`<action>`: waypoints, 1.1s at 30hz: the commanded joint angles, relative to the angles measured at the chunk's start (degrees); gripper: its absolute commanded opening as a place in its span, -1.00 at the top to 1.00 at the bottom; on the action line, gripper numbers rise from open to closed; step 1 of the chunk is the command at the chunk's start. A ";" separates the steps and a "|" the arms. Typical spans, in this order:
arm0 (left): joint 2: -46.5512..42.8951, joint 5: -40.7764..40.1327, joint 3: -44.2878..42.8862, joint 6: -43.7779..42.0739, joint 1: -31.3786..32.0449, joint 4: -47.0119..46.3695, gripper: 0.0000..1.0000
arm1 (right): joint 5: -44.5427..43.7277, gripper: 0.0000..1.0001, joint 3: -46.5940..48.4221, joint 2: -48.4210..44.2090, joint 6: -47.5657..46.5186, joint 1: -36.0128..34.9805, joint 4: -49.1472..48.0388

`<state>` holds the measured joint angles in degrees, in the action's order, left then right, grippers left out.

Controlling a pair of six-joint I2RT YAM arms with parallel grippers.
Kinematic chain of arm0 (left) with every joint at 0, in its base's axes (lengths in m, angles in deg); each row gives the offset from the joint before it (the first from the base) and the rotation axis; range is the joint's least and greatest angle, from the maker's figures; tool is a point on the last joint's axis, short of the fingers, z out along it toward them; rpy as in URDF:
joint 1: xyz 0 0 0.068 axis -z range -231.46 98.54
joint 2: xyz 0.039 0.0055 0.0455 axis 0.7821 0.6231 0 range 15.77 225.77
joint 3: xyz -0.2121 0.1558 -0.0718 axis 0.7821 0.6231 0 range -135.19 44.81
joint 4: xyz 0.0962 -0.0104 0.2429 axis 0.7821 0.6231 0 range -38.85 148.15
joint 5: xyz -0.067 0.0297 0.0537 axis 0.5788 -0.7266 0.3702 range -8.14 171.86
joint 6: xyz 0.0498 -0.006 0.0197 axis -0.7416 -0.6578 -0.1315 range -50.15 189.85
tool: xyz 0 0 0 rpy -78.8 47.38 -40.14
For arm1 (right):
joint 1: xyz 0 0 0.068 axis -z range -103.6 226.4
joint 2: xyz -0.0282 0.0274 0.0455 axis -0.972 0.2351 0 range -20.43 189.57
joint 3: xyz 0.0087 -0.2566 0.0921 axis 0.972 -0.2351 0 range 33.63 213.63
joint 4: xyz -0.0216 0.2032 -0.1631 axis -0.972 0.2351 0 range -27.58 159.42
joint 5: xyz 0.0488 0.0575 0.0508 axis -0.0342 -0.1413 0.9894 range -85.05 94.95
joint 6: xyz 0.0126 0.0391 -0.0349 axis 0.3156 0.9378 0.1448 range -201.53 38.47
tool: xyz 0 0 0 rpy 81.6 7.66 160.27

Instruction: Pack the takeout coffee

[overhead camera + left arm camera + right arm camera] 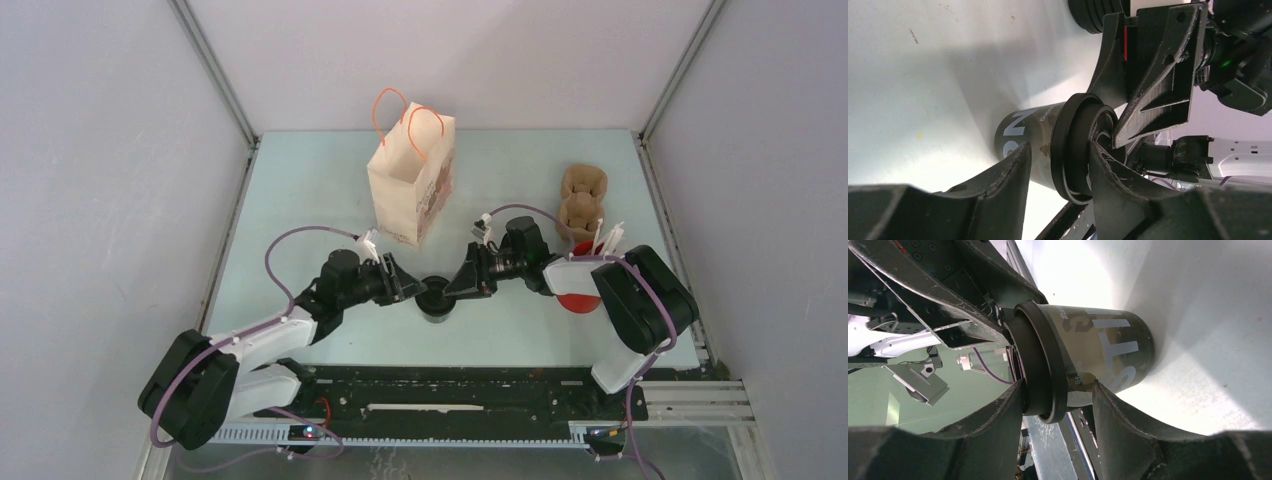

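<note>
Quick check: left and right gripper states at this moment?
Left gripper: open, straddling the top edge of the patterned cup, not clamped.
Right gripper: part shut, gripping the same cup's top edge from the opposite side.

takeout coffee (436, 298) | small round brown-and-grey patterned cup, black lid on, pale lettering on its side | standing upright | on the pale green table (300, 200), near its front middle

patterned cup (436, 300) | hemmed by both jaws | paper bag (412, 185) behind (well apart)
</note>
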<state>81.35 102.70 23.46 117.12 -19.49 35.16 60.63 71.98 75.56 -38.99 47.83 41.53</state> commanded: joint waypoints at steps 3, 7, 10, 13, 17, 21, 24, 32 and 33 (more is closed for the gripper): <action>5.07 -6.54 9.54 -0.19 0.28 4.80 0.13 | -8.80 -0.18 -2.84 3.58 -1.91 -0.86 2.87; 4.56 -9.14 11.68 1.96 0.42 5.23 0.15 | -11.60 -0.19 -1.81 -0.38 -3.10 -0.67 7.69; 4.92 -11.56 11.79 1.74 0.60 7.05 0.15 | -12.04 -0.19 -0.16 -1.59 -4.38 -0.53 11.16; 7.56 -12.57 11.77 1.96 1.42 6.70 0.15 | -13.08 -0.19 -0.10 -0.08 -4.70 -0.43 11.54; 13.87 -13.48 12.37 3.31 3.29 3.47 0.16 | -13.95 -0.19 -0.11 4.16 -4.69 -0.69 10.90; 16.75 -12.81 13.69 4.24 4.12 -0.12 0.21 | -15.34 -0.18 -0.07 2.57 -5.40 -0.76 12.83; 11.47 -15.55 13.63 5.07 6.79 4.06 0.24 | -16.85 -0.19 0.01 -2.34 -7.01 -1.06 15.61; -4.55 -20.67 13.24 6.01 9.91 17.52 0.23 | -17.20 -0.19 1.20 -3.83 -8.81 -4.54 16.33; -5.44 -20.70 14.12 6.72 9.95 17.71 0.23 | -17.42 -0.19 1.20 -3.33 -8.71 -4.62 16.16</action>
<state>76.70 84.96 31.22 126.87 -10.62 25.83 49.83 74.17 69.59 -44.19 44.00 52.97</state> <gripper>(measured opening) 0.391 0.600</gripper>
